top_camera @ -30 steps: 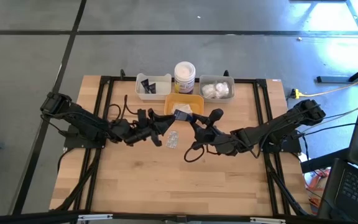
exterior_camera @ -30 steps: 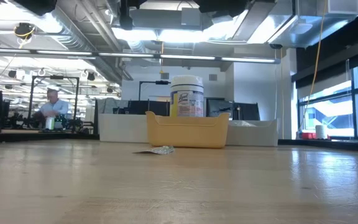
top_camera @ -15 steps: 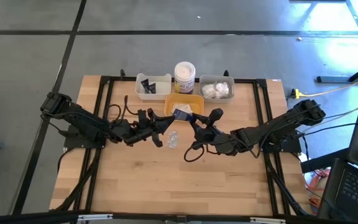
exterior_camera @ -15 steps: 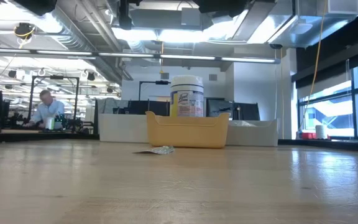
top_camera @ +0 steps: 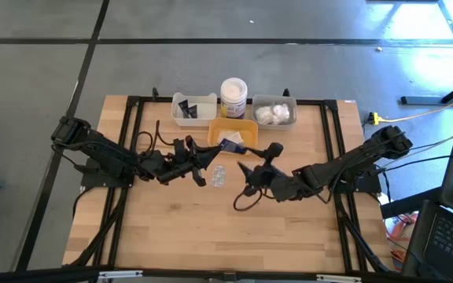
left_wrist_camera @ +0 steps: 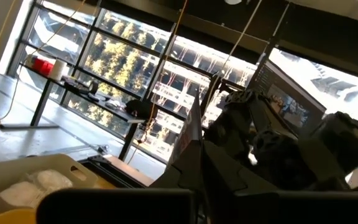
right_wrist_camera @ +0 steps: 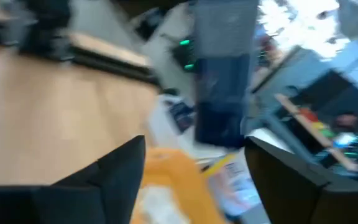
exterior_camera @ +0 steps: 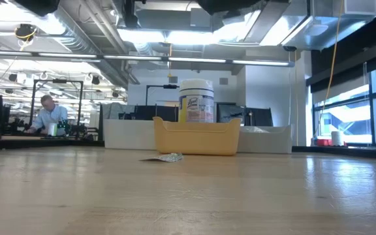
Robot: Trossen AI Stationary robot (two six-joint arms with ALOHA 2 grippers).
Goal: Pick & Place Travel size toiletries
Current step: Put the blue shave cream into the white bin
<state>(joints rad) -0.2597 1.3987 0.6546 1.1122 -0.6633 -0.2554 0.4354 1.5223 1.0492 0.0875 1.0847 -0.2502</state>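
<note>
A small flat packet [top_camera: 228, 144], dark blue and white, hangs over the near edge of the yellow tray [top_camera: 234, 128]. My left gripper [top_camera: 213, 153] is shut on it from the table's left. My right gripper [top_camera: 260, 158] stands open just to the packet's right, fingers spread and apart from it; its wrist view shows the packet [right_wrist_camera: 221, 81] ahead between the fingers. A clear-wrapped piece [top_camera: 219, 176] lies flat on the wood near the tray, also the clear-wrapped piece [exterior_camera: 170, 157] in the low view. My left gripper pinches the packet by its left edge [top_camera: 221, 148] between the two fingers, coming level from the table's left. In the wrist view the packet stands edge-on, its thin white edge [left_wrist_camera: 190, 134] rising past the fingertips. It is lifted clear above the tray.
At the far edge stand a white tray [top_camera: 193, 108] with small black tubes, a white jar [top_camera: 233, 97] with a yellow label, and a grey tray [top_camera: 274, 112] with white fluffy pieces. Bare wood stretches across the near half of the table [top_camera: 226, 228].
My right gripper has opened, let go of the packet and drawn back a little toward the table's right and near side, rolling its wrist. The packet stays in the left gripper over the yellow tray.
</note>
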